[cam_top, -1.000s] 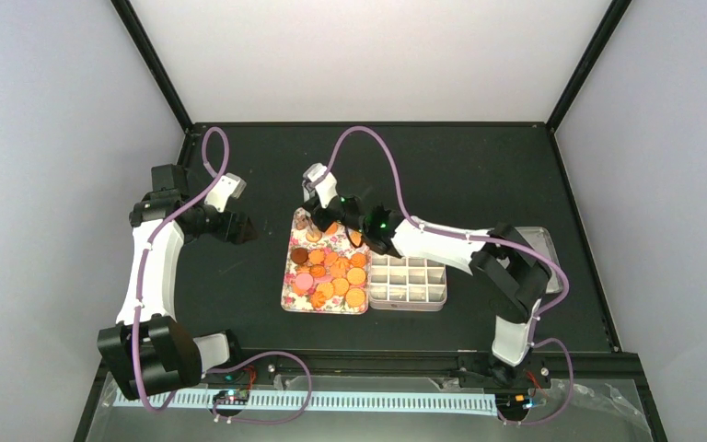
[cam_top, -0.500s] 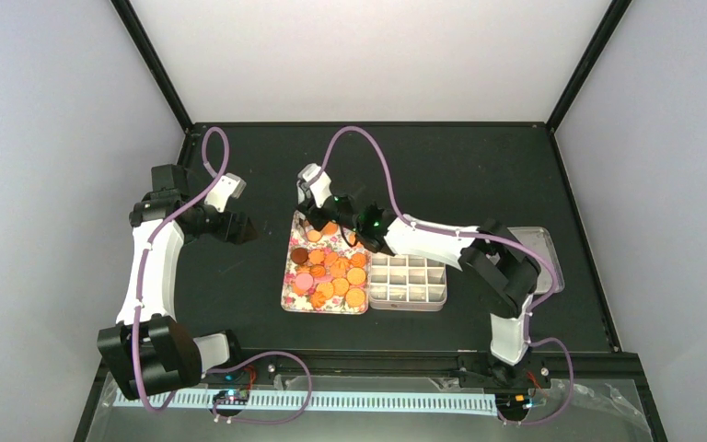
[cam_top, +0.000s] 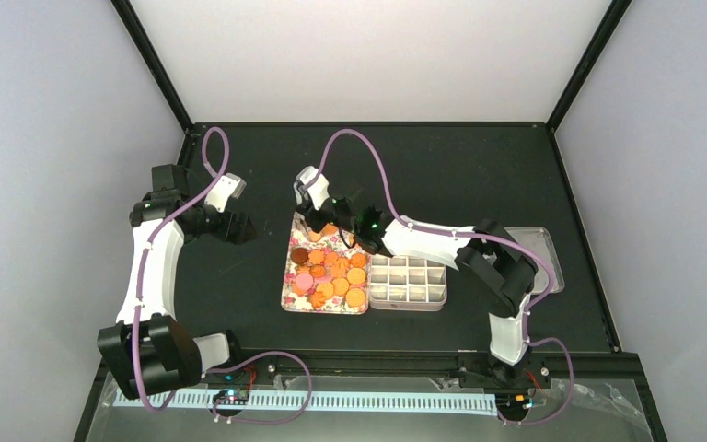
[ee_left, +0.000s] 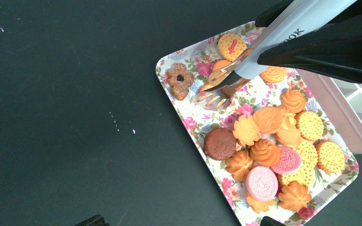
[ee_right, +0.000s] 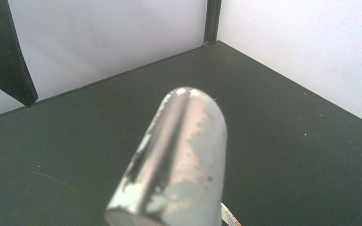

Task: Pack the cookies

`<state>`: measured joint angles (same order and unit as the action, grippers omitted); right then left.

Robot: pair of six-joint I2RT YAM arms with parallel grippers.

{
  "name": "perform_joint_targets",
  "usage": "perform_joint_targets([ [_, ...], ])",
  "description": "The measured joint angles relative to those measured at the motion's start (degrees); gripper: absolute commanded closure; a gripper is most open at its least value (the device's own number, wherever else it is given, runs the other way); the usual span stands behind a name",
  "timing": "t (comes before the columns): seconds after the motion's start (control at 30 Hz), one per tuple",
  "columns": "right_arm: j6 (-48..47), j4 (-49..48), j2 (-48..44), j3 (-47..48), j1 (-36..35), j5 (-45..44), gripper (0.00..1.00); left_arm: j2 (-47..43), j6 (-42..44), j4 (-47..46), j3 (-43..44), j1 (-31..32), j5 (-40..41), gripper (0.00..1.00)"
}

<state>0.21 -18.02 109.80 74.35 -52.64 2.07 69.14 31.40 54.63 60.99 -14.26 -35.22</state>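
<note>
The cookies (ee_left: 266, 153), small round biscuits mostly orange-golden with a few pink and brown ones, lie heaped on a flower-patterned rectangular tray (ee_left: 187, 123) in the middle of the black table (cam_top: 442, 175). Most are crowded toward the tray's near end, with a handful at the far end. Just to the right of the tray, and seemingly touching it, sits a white plastic box divided into small compartments (cam_top: 408, 304). Every cell I can make out looks bare, so I judge that no cookie has been packed and nearly the whole job is left. The right gripper (cam_top: 320, 210) is clamped on a pair of shiny metal tongs (ee_left: 275, 42), reaching across to the far end of the tray. The tong tips are down among the far cookies, close around an orange one (ee_left: 219, 70), though I cannot tell whether it is actually pinched. The left gripper (cam_top: 239, 227) hangs over bare table well to the left of the tray, its jaws spread wide and holding nothing. By my reckoning, the first pick is only now being attempted.
</note>
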Motion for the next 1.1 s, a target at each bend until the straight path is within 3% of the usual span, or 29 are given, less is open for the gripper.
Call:
perform_joint_targets([
  [0.4,-2.16,-0.15,-0.39,-0.44,-0.76,-1.86,0.86,0.00,0.00,0.00,0.00,0.00,0.00,0.14],
  [0.83,-2.56,1.33,-1.64,-0.59,-0.96,-1.99,0.70,-0.02,0.02,0.07,0.00,0.00,0.00,0.14],
  [1.1,-1.84,1.01,-0.96,-0.20,-0.96,-3.04,0.66,-0.04,0.07,0.66,0.00,0.00,0.00,0.14],
])
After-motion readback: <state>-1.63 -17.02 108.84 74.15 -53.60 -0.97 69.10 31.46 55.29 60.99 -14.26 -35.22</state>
